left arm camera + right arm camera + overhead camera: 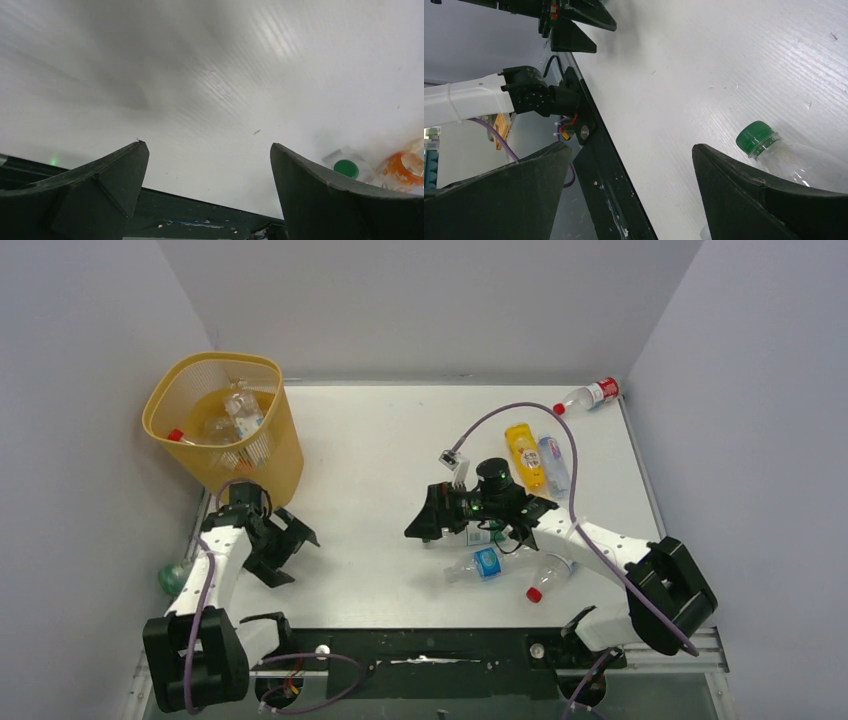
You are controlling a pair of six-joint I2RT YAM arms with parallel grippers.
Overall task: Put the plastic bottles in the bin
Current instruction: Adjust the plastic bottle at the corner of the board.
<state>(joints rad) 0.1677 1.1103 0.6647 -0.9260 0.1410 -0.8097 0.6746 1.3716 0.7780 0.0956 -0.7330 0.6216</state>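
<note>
The yellow mesh bin (283,455) stands at the table's far left with several bottles (243,412) inside. My left gripper (293,558) (208,146) hangs open and empty just in front of it. My right gripper (422,512) (631,146) is open over mid-table; a clear green-capped bottle (774,150) lies just outside its right finger, untouched. Loose bottles lie on the right: an orange one (524,455), a clear one (553,462), a blue-labelled one (480,565), a red-capped one (550,575) and a red-labelled one (590,395) in the far corner. A green-capped bottle (346,168) shows beside the left gripper's right finger.
A greenish bottle (175,577) lies off the table's left edge beside the left arm. The black base rail (430,645) runs along the near edge. Grey walls close in the table on three sides. A purple cable (500,415) arcs above the right arm.
</note>
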